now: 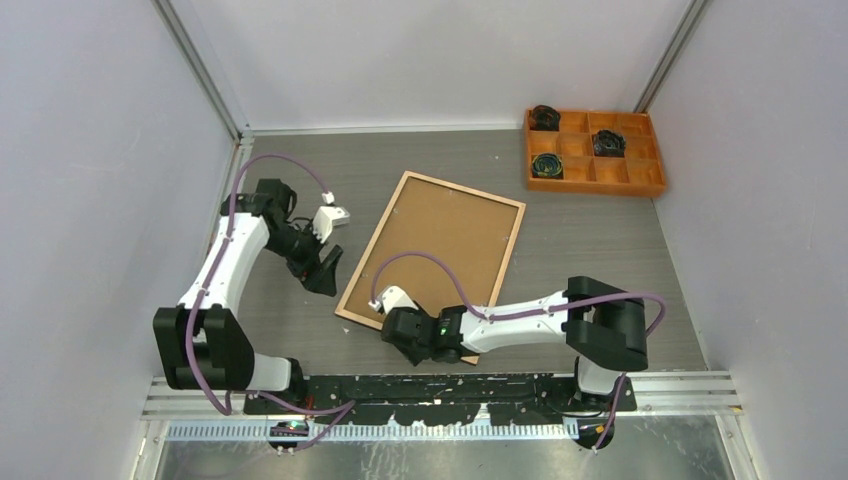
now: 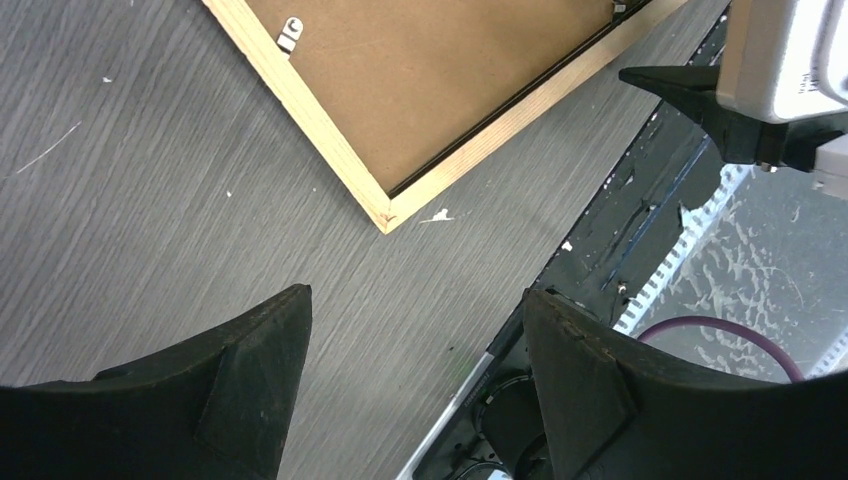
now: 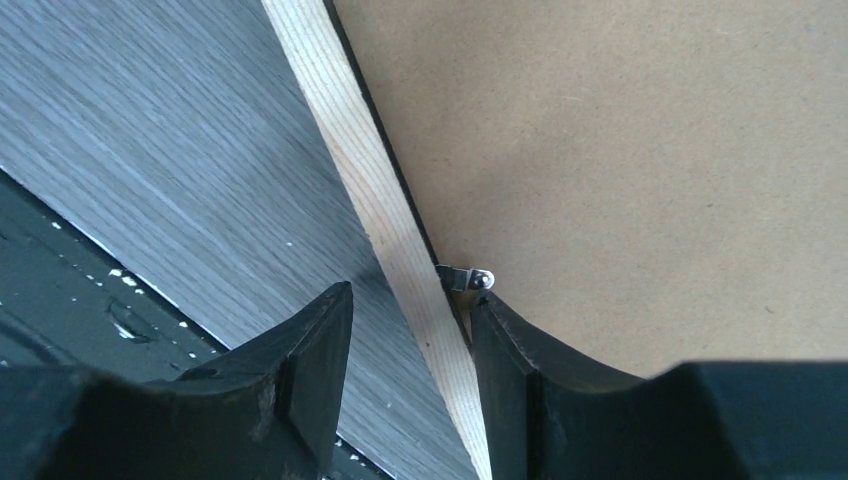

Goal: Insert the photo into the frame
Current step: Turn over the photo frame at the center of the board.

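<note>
Right tool (image 3: 410, 292) straddles the frame (image 3: 340, 130) at its near rail, part-open, unclamped; left tool (image 2: 415, 292) gapes empty beside its corner.

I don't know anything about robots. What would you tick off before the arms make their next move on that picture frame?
1. The frame lies flat on the table, back side up: ok.
2. The backing panel sits inside the frame: ok.
3. The photo is in place under the backing: cannot tell, as no view shows it.
4. The right gripper is open, with one finger either side of the frame's near rail, next to a metal clip: ok.
5. The clip is turned to lock the backing: cannot tell.
6. The left gripper is open, over bare table and clear of the frame's corner: ok.
</note>
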Robot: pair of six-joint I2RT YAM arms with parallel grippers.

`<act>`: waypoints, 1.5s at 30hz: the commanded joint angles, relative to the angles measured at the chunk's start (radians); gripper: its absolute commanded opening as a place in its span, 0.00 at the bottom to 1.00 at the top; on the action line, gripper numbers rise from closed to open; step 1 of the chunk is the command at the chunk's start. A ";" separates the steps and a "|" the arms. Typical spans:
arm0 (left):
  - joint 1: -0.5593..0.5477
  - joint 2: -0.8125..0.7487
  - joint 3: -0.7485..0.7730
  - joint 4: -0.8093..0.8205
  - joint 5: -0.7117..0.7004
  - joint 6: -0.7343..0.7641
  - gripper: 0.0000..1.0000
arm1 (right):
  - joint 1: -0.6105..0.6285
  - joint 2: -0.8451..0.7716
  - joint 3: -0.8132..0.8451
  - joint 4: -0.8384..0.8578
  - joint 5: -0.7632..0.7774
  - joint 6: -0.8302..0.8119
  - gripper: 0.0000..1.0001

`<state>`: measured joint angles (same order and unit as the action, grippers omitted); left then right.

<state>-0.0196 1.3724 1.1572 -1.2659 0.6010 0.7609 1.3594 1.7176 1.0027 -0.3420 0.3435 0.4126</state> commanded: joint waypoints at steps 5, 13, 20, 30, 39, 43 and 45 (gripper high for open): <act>-0.002 -0.011 -0.013 -0.001 -0.010 0.042 0.79 | 0.007 0.002 0.013 0.013 0.093 -0.032 0.45; -0.004 -0.090 -0.056 0.065 0.054 0.138 0.99 | 0.008 -0.020 0.033 0.000 0.094 -0.039 0.19; -0.086 -0.307 -0.223 0.180 0.067 0.347 1.00 | 0.005 -0.060 0.116 -0.026 0.088 -0.050 0.01; -0.144 -0.754 -0.574 0.466 0.008 0.732 1.00 | -0.044 -0.167 0.179 -0.023 -0.051 -0.021 0.01; -0.144 -1.014 -0.870 0.957 0.152 0.874 1.00 | -0.103 -0.250 0.203 -0.057 -0.202 0.003 0.01; -0.151 -0.983 -0.884 1.083 0.215 0.895 1.00 | -0.116 -0.256 0.233 -0.082 -0.238 0.001 0.01; -0.155 -0.955 -0.878 1.087 0.236 0.947 1.00 | -0.120 -0.256 0.245 -0.085 -0.254 0.005 0.01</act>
<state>-0.1654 0.3828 0.2676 -0.3679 0.7292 1.6115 1.2427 1.5188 1.1675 -0.4789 0.1692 0.4011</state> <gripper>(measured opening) 0.996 0.130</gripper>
